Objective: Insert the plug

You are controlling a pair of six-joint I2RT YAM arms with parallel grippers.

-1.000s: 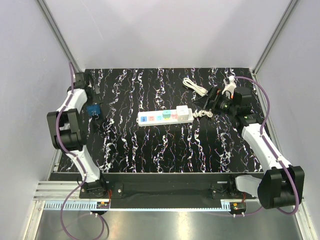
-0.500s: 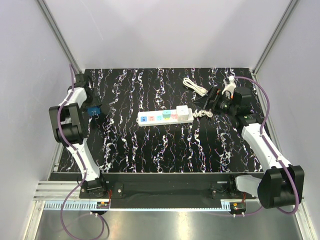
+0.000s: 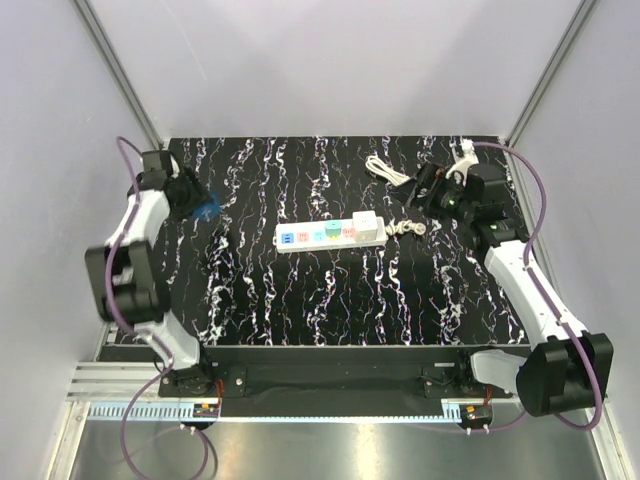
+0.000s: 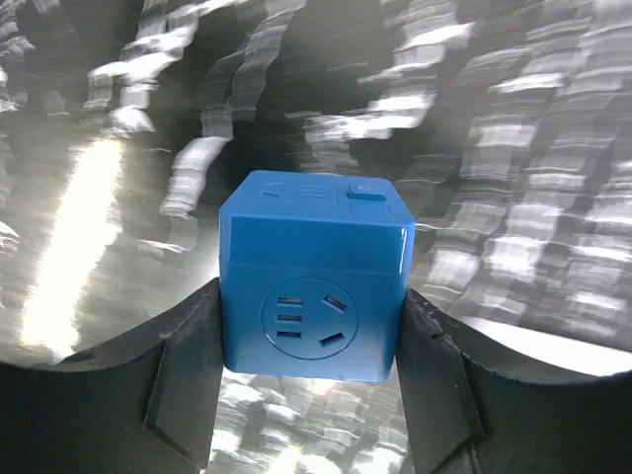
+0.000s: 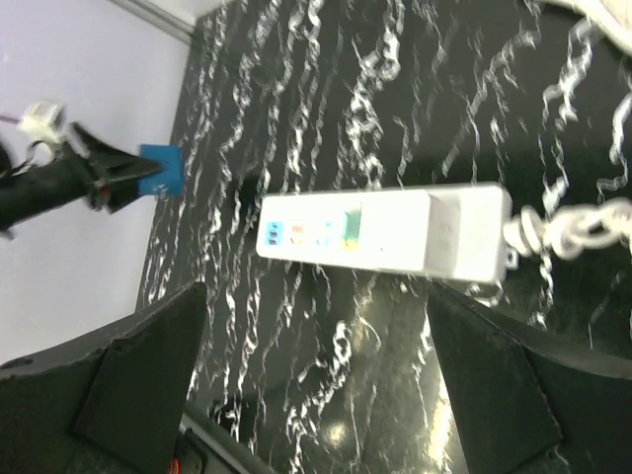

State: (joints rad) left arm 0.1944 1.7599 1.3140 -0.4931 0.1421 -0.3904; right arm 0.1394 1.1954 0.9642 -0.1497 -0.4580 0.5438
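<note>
1. The left gripper [image 4: 311, 346] pinches the blue plug cube [image 4: 311, 281] from both sides. Its two dark fingers [image 4: 188, 351] press flat against the cube's left and right walls.
2. In the left wrist view the cube's socket face, with its round ring of slots, points toward the camera. Its top face carries a small raised button.
3. From above, the cube [image 3: 205, 208] sits at the tip of the left gripper [image 3: 193, 203], over the far-left part of the table [image 3: 300, 300]. It is clear of the tabletop.
4. The power strip [image 3: 330, 232] lies flat near the middle of the table, long side running left to right, well apart from the cube and to its right.
5. A white block [image 3: 366, 218] stands on the strip's right end.
6. The right gripper [image 3: 425, 186] is over the far-right part of the table, just beyond the strip's right end. Its fingers are spread wide with nothing between them in the right wrist view [image 5: 316, 365].
7. That view also shows the strip [image 5: 385, 235] in full, and the cube [image 5: 161, 168] in the left gripper's tip beyond it.
8. A white cord [image 3: 388, 171] lies coiled near the right gripper, and a twisted length runs from the strip's right end.
</note>
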